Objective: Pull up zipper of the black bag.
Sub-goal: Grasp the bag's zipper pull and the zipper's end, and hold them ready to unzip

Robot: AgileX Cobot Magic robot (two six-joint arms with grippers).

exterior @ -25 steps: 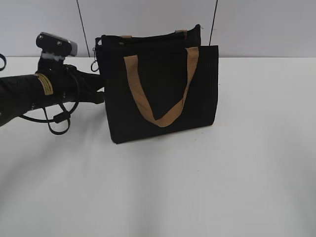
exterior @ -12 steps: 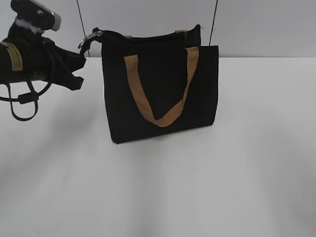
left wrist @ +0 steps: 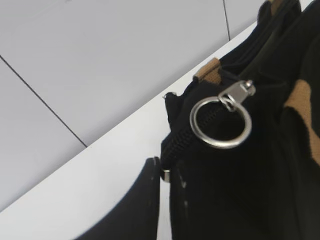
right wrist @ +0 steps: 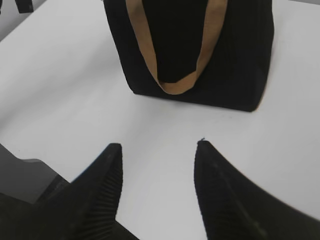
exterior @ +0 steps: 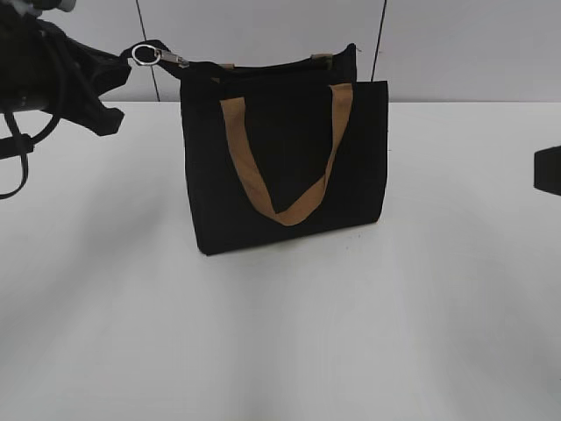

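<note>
Zipper (left wrist: 200, 132) ran along the top edge of the black bag (exterior: 289, 171), its long axis left to right, silver ring pull (left wrist: 220, 122) out past the bag's left corner. My left gripper (exterior: 123, 74) sat just beside that ring; its fingers gripped the black tab at the zipper's end. My right gripper (right wrist: 157, 165) hung part open, empty, well in front of the bag.

Exterior high frontal, wrists close, sharing black bag (exterior: 285, 167)
</note>
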